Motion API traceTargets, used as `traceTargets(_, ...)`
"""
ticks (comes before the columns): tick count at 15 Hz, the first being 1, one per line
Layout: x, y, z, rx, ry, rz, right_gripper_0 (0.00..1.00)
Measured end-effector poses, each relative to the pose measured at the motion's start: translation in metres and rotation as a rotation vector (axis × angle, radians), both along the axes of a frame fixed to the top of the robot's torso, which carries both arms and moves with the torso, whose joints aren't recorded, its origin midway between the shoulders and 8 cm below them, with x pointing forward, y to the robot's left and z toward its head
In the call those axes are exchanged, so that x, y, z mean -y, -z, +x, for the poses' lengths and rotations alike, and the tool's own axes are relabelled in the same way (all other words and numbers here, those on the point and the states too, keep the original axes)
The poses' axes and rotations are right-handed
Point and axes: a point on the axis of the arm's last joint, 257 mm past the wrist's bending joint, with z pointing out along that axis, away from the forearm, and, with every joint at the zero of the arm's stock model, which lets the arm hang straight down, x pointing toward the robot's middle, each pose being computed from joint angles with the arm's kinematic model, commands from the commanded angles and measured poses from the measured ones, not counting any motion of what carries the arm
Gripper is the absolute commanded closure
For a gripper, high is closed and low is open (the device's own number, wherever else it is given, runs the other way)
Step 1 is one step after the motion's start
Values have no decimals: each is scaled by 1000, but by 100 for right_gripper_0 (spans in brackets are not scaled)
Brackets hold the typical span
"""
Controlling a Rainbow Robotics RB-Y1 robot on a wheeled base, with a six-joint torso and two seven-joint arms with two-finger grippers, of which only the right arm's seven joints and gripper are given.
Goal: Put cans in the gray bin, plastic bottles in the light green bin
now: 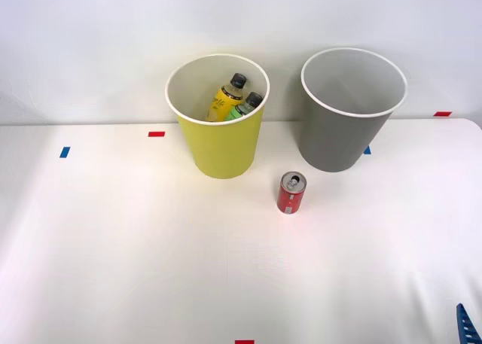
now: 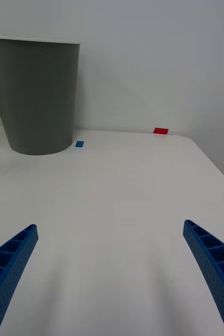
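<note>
Red can (image 1: 292, 193): stood upright on table (image 1: 120, 246), in front of the bins.
Right gripper (image 2: 110, 273): jaws spread wide, nothing held.
Bottles (image 1: 235, 99): seen inside light green bin (image 1: 222, 152).

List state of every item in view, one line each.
red can: upright on table, outside both bins
yellow-label bottle: inside light green bin, leaning
green-label bottle: inside light green bin
gray bin: upright, nothing visible inside
right hand: open, holding nothing
</note>
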Motion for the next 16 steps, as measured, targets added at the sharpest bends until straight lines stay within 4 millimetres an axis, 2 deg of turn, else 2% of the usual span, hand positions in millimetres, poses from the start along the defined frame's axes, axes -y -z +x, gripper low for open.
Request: traceTargets(16, 0, 0, 0, 0, 0, 0, 4)
